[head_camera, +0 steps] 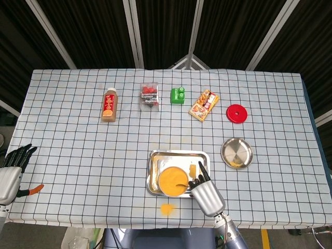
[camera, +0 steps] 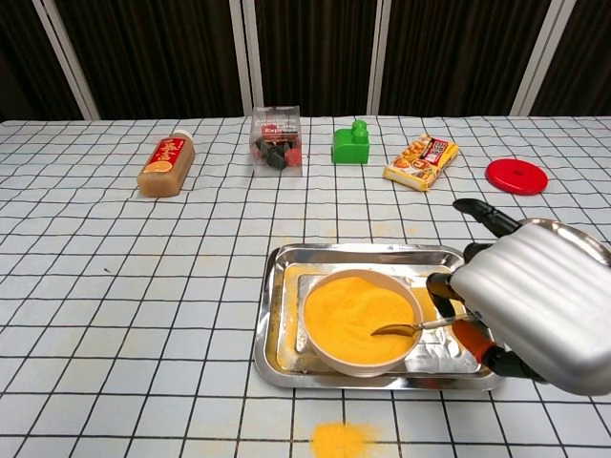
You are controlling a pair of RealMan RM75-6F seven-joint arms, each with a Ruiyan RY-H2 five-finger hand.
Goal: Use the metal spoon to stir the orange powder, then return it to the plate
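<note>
On the checked table, a steel tray holds a bowl of orange powder. Beside the bowl, the right hand grips the metal spoon, its tip in the powder. Brisk stirring could fling powder over the bowl's rim.

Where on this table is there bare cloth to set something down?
Bare cloth lies between the bottle and the tray, and left of the tray. It is crowded where the right robot hand holds the spoon in the bowl.
</note>
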